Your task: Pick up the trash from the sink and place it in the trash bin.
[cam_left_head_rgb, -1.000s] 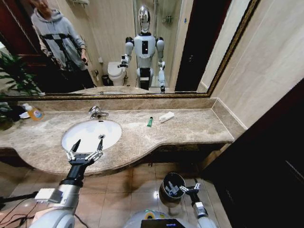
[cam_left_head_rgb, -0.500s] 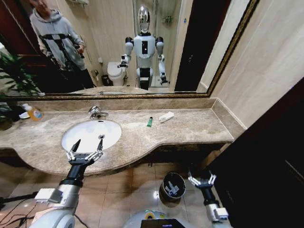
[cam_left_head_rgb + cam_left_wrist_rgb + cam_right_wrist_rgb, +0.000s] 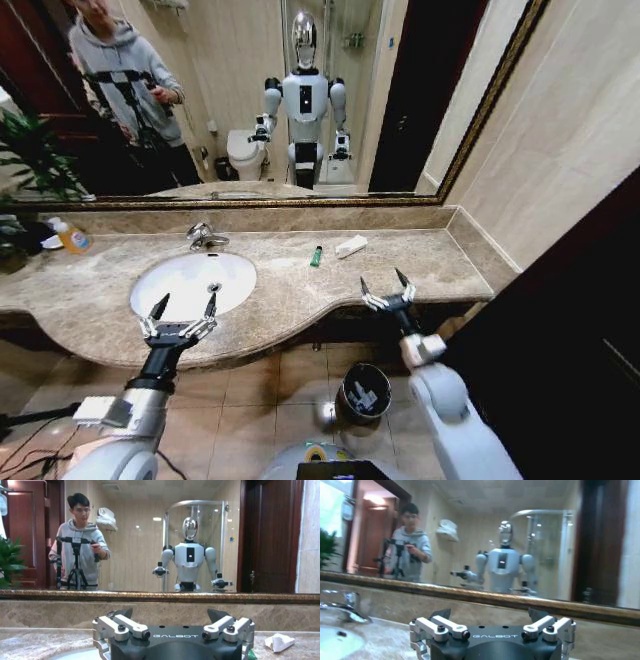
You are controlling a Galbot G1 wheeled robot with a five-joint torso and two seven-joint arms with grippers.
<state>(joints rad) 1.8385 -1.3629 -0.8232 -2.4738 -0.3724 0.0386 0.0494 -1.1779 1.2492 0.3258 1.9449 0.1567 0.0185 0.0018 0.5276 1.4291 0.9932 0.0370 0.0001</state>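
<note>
My right pincer hangs spread and empty over the worktop edge. The green tube beyond looks light and soft; I'd pinch its middle.

Left end effector above the marble table, facing the mirror

The left end effector has its fingers spread wide with nothing between them. Just beyond its right-hand fingers a crumpled white item lies on the table. Straight ahead the mirror reflects the robot and a person beside a tripod.
</note>
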